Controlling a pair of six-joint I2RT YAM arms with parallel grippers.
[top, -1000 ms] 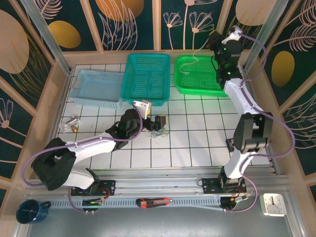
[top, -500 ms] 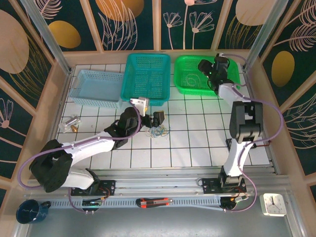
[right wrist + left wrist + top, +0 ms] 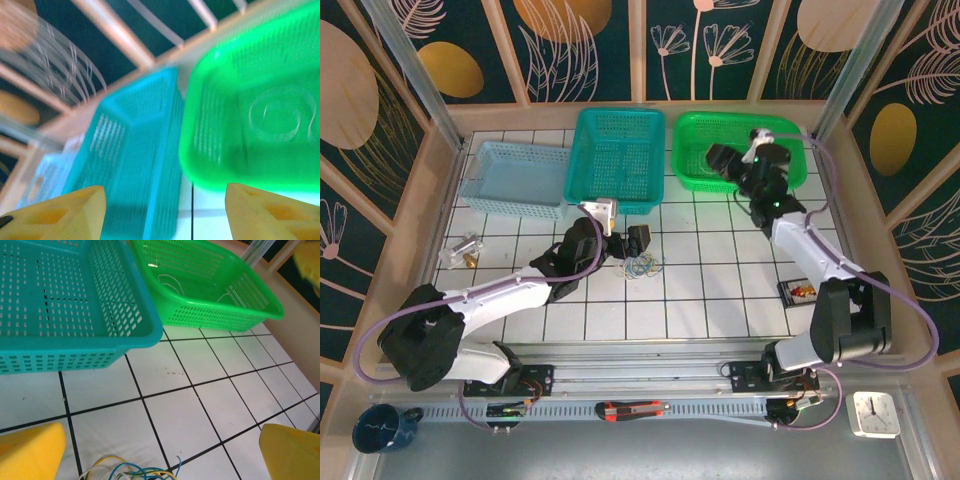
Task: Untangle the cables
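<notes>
The cables [image 3: 640, 266] lie curled on the tile just below the left gripper [image 3: 626, 246] — jaws wide, empty — so it's way nearer than the right gripper [image 3: 724, 163], half-open and empty, off over the green basket [image 3: 685, 180].

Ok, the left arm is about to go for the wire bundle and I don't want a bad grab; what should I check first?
1. Left end effector open: ok.
2. Cable bundle lies between its fingers: not ok, on the tile below them, low in the left wrist view.
3. Bundle clear of the teal basket: ok.
4. Bundle's wires separated: not ok, looped together.
5. Right end effector open and empty: ok.
6. White cable lying coiled in the green basket: ok.
</notes>
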